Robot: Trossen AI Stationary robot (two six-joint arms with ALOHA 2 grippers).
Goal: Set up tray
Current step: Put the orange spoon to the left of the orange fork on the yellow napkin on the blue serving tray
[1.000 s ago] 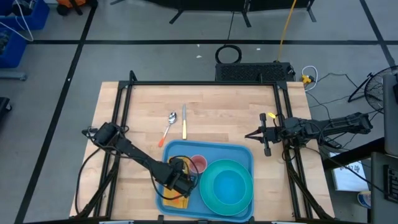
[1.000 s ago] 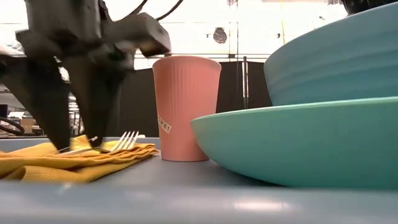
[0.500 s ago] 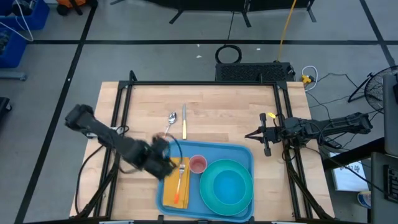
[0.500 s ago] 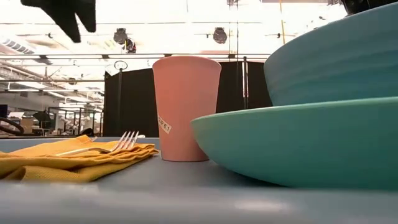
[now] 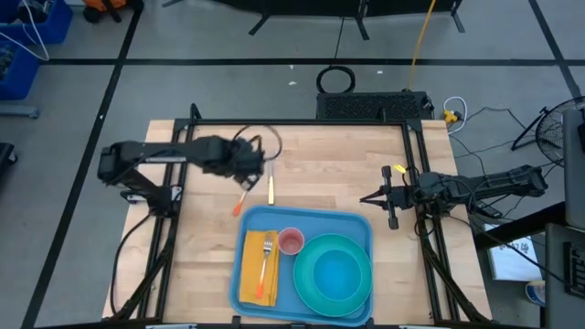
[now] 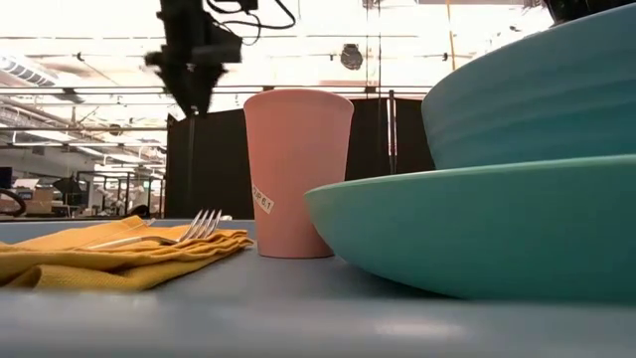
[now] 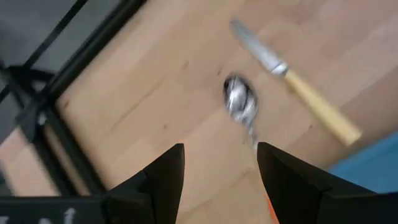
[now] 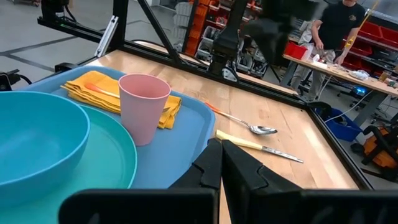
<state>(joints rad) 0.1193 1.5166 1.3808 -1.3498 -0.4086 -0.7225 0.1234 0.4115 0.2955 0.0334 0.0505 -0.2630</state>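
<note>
Sitting at the near edge of the table [image 5: 201, 238], between the 2 arms: tray [image 5: 361, 227], blue, flat. On its left part, a folded yellow napkin [image 5: 249, 265] with a fork [image 5: 266, 259] lying along it, tines toward the far side. Just right of the napkin, upright on the tray, a pink cup [image 5: 291, 241]. Filling the right part, a teal plate [image 5: 322, 297] with a bowl [image 5: 338, 272] set in it. Beyond the tray, on bare wood, a spoon [image 7: 240, 102] with an orange handle end, lying at a slant, and just beside it a knife [image 5: 271, 179] with a pale handle, neither touching the tray. Hovering over the spoon, clear of the wood, left gripper [image 7: 219, 168], fingers spread apart, nothing between them. Off at the right side of the table, level with the tray's far edge, right gripper [image 8: 221, 155], fingers pressed together, holding nothing. Past the table in the right wrist view, a person [image 8: 336, 28] standing at a bench.
</note>
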